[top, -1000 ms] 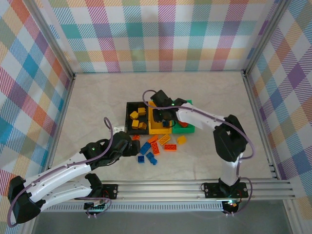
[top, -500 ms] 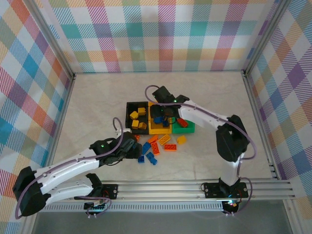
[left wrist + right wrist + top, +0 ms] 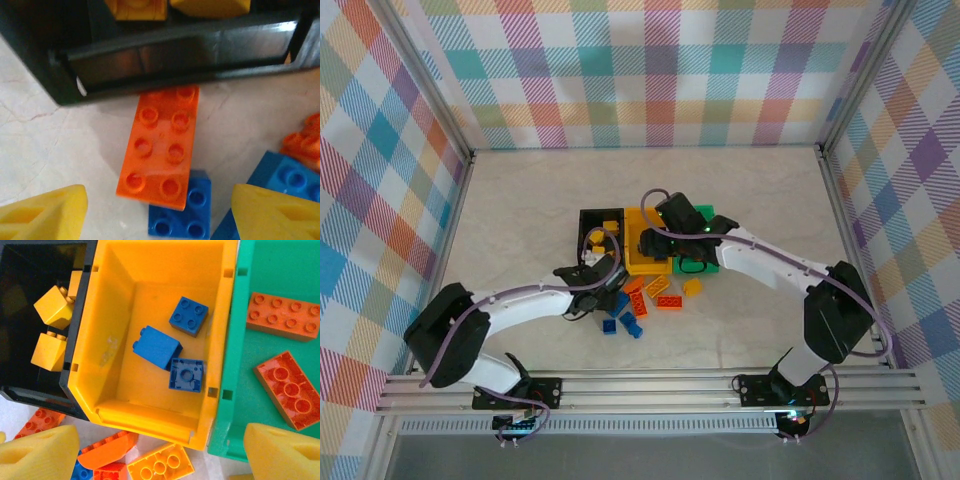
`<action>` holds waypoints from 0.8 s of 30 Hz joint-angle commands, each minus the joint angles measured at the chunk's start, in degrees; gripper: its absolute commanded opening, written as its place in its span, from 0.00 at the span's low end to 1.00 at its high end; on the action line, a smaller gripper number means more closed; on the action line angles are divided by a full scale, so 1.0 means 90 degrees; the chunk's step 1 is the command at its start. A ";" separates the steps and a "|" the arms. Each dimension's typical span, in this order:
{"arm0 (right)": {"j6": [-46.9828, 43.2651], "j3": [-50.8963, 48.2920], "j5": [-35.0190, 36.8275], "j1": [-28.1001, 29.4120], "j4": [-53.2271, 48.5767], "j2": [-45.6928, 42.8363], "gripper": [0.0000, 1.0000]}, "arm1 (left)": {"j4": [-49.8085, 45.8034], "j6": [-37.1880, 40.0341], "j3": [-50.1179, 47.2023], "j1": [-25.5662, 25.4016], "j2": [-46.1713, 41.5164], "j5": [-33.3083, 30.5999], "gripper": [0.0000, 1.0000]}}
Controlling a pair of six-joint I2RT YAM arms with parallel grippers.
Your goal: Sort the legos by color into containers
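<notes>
Left gripper (image 3: pixel 162 212), fingers spread wide, hovers over an orange brick (image 3: pixel 161 147) lying just at 6 o'clock of the black bin (image 3: pixel 175 50). Right gripper (image 3: pixel 162 452), likewise agape and empty, hangs above the yellow bin (image 3: pixel 120 315), which holds three blue bricks (image 3: pixel 157 346). Loose legos (image 3: pixel 660 290) dot the pale marbled table (image 3: pixel 520 200), ringed by pastel plaid walls (image 3: pixel 650 70).

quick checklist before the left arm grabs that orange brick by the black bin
1. Left hand open and empty: ok.
2. Orange eight-stud plastic brick centred under it: ok.
3. Brick free of neighbours: not ok; its near end overlaps a small blue brick and its far end meets the black plastic bin.
4. Room in the green plastic bin: ok, it holds two orange-red bricks.
5. Drop path free: not ok; the right hand hangs open above the yellow plastic bin next to it.
</notes>
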 commanded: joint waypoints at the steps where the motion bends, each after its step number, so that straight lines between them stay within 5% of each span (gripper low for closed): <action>1: 0.0114 -0.0092 -0.0028 0.0049 0.0232 -0.0306 0.86 | 0.0255 0.0211 0.0212 0.0145 0.0345 -0.0411 0.71; 16: 0.0065 -0.0149 0.0062 0.0044 0.0178 -0.0385 0.86 | 0.0370 0.0201 0.0154 0.0239 0.0760 -0.0448 0.31; 24: 0.0075 -0.0216 0.0101 0.0044 0.0151 -0.0452 0.86 | 0.0202 0.0012 -0.0075 0.0223 0.0325 -0.0274 0.25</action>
